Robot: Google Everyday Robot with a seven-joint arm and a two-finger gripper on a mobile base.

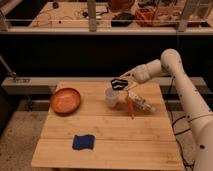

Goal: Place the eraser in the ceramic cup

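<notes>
In the camera view, the gripper (118, 84) is seen at the end of a white arm (176, 67) that reaches in from the right edge of the picture, and it is held well above the far half of a wooden table (105, 127). How far the gripper is open cannot be told, nor whether anything is held in it. The ceramic cup (112, 97), small, white and upright, is found directly below the gripper and slightly to its left in the picture; whether the two are touching cannot be told. Which of the things in view, if any, is the eraser cannot be told. Below the gripper and to its right, just beside the cup, a pale bottle (142, 103) is seen lying on the boards, and a thin orange stick-like item (131, 108) is laid alongside it, on the side nearer the cup. Well to the left of the gripper, and a little lower in the picture, a wide orange bowl (66, 100) is set near the table's left edge, apart from the cup. Far below the gripper and to its left, toward the near edge of the table, a flat blue item (83, 142) is seen lying by itself, well apart from everything else.
</notes>
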